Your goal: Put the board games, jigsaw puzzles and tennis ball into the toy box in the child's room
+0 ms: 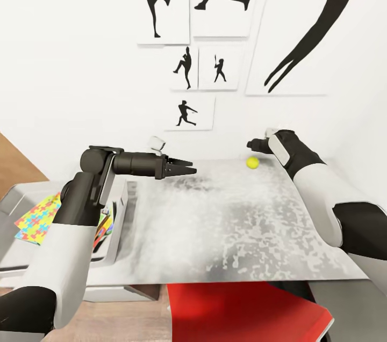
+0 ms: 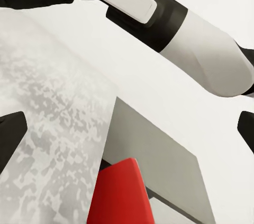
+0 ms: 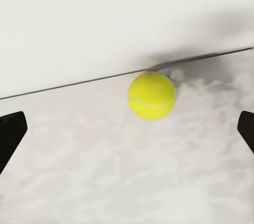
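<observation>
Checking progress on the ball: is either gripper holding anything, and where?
Nothing is held. The right gripper is open, short of the tennis ball on the table; the left gripper is open and empty.

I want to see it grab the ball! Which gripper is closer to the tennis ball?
The right gripper, open just above and beside the tennis ball near the wall. The left gripper hovers farther off, over the table's left part.

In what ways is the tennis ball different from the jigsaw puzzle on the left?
The tennis ball is round and one plain yellow-green; the jigsaw puzzle is a thin flat board in many bright colours. The ball is much smaller. The ball lies at the table's far edge by the wall, beside the right end effector; the puzzle lies at the left.
</observation>
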Available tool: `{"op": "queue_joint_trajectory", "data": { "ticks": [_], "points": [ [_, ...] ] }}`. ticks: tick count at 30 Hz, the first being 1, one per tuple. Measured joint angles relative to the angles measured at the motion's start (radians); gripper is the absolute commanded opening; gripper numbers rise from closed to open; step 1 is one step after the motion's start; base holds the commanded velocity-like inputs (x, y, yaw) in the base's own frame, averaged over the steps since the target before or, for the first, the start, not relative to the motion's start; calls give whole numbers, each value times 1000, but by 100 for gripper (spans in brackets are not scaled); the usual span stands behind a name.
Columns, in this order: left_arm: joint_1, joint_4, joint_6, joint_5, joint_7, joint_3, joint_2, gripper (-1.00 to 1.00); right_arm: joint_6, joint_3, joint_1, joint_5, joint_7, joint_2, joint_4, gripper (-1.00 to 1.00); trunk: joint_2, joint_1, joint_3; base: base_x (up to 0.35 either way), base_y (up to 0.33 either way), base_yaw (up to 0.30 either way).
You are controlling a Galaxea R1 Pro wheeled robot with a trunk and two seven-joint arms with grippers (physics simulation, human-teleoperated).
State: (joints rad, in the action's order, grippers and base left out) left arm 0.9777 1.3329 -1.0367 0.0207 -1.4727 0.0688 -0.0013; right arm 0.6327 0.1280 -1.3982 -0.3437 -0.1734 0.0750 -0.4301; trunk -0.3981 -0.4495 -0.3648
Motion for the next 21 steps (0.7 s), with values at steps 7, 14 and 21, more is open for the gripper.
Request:
{"op": "queue_joint_trajectory", "data": {
  "ticks": [7,14,21],
  "points": [
    [0,2,0,0,0,0,0,100,0,0,0,0,0,0,0,100,0,0,-11,0,0,0],
    [0,5,0,0,0,0,0,100,0,0,0,1,0,1,0,100,0,0,-22,0,0,0],
    [0,6,0,0,0,0,-1,100,0,0,0,1,0,0,0,100,0,0,-32,0,0,0]
  ]
}}
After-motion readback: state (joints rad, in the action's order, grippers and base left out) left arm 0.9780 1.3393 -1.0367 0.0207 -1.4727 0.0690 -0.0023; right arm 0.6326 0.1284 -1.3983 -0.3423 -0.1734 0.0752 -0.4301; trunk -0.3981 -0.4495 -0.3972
